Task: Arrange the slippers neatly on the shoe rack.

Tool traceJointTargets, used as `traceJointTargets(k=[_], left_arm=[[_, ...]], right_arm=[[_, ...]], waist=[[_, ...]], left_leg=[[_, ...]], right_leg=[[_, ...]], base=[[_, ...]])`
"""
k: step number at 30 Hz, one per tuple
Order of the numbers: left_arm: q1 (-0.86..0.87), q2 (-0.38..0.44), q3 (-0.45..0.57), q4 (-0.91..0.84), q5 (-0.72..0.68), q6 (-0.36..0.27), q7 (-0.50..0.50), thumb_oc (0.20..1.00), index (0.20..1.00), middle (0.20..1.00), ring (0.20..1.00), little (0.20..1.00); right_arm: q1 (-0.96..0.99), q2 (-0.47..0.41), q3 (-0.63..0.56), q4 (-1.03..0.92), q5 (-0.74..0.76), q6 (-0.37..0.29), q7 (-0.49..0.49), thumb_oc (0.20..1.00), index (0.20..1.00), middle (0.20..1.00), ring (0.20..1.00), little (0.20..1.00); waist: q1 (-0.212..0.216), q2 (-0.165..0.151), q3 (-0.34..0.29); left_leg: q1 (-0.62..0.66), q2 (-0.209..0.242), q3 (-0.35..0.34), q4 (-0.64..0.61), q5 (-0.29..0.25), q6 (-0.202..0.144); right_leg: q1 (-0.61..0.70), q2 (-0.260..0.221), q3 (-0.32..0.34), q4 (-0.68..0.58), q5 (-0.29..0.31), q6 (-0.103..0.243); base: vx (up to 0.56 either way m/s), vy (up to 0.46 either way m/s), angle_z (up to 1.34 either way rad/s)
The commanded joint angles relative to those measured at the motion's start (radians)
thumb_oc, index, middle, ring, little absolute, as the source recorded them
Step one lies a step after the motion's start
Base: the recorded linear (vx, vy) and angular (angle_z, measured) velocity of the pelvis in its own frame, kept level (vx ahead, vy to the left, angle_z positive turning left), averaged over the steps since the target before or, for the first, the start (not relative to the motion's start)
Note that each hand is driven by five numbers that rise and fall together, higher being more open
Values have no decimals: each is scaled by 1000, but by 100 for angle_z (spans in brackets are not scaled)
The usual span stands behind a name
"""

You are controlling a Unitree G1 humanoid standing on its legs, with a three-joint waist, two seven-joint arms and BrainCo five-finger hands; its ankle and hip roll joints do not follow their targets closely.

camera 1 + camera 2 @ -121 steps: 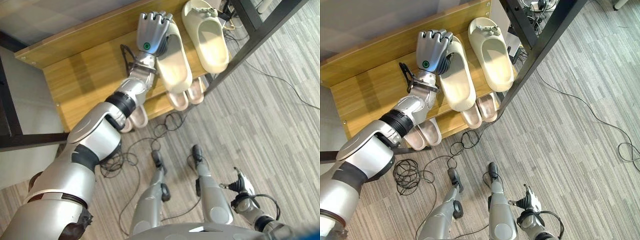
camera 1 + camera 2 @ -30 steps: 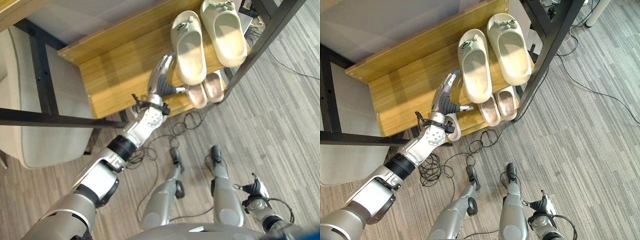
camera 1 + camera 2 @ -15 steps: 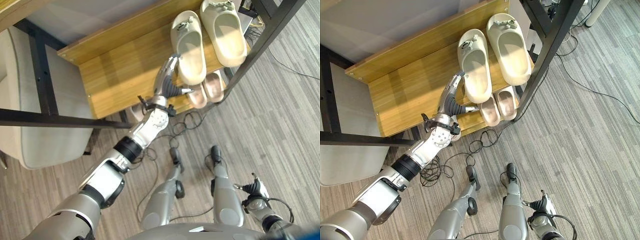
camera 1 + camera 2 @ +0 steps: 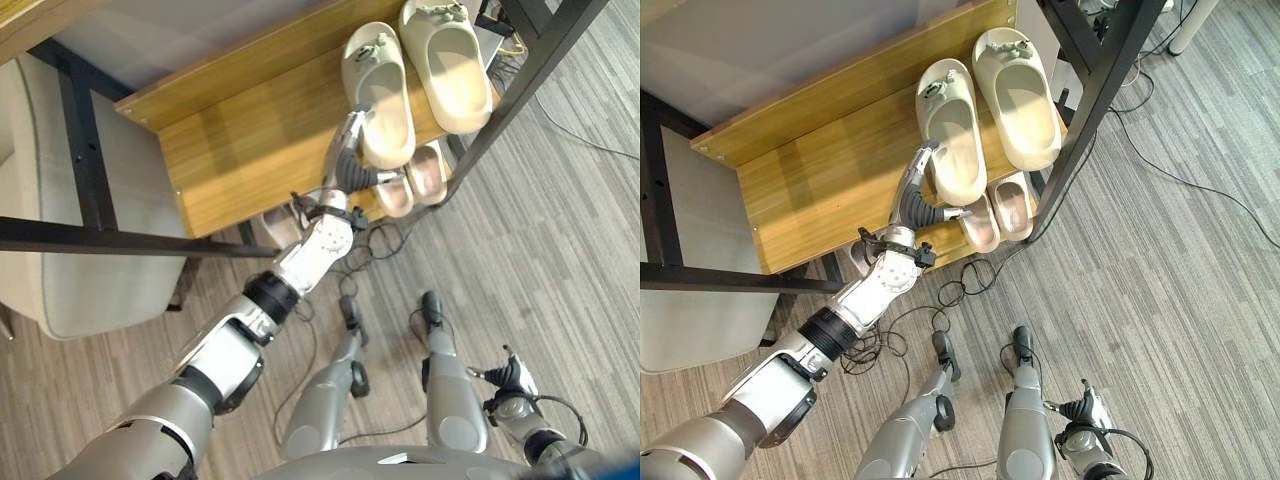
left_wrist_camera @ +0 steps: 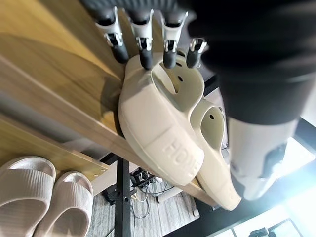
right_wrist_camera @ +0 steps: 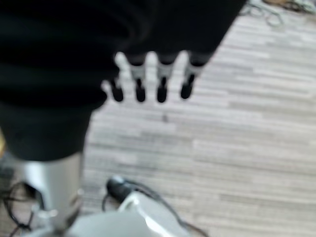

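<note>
1. Wooden shoe rack (image 4: 230,150) across the upper middle of the left eye view, top shelf mostly bare on its left part.
2. Grey chair (image 4: 60,270) at the left edge, beside the rack.
3. Two cream slippers on the top shelf, upper right of the frame, side by side: left cream slipper (image 4: 378,95) and right cream slipper (image 4: 444,68), heels poking over the front edge.
4. Pair of small pink slippers (image 4: 412,180) on the lower shelf, just under the cream ones.
5. Left hand (image 4: 347,165) in the middle of the frame, fingers (image 5: 144,43) straight and loose, tips touching the left cream slipper's side, not grabbing it.
6. Right hand (image 4: 505,375) low in the bottom right corner over the floor, fingers (image 6: 161,84) straight, holding nothing.
</note>
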Motion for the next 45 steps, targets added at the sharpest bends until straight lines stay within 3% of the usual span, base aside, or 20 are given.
traceJointTargets(k=[1,24,35,45], left_arm=[[-109,-52,9,82,-24,-32,19,1000,1000,1000,1000,1000],[-202,-99,-13,201,-13,-10,37,1000,1000,1000,1000,1000],[-201,-18,27,203,-4,-6,46,1000,1000,1000,1000,1000],[-65,71,66,75,-12,-30,-3,1000,1000,1000,1000,1000]], right_arm=[[10,-11,35,-21,15,9,1,1000,1000,1000,1000,1000],[5,-25,46,12,7,9,-8,1000,1000,1000,1000,1000],[17,-19,39,21,3,8,3,1000,1000,1000,1000,1000],[34,-1,9,22,7,17,25,1000,1000,1000,1000,1000]], waist=[[-11,-6,-14],[-32,-17,-28],[-23,-20,-46],[-1,-23,-64]], left_leg=[[-76,-33,-78,105,-65,-8],[-84,-28,-74,106,-68,-7],[-82,-27,-85,112,-69,-7],[-54,-25,-97,120,-74,-9]], right_leg=[[-76,-19,-16,177,-145,22],[-96,-11,-5,183,-144,20],[-87,-9,-11,188,-149,18],[-41,-11,-27,187,-159,20]], base=[[0,0,0],[2,-1,-1],[0,0,0],[1,-1,1]])
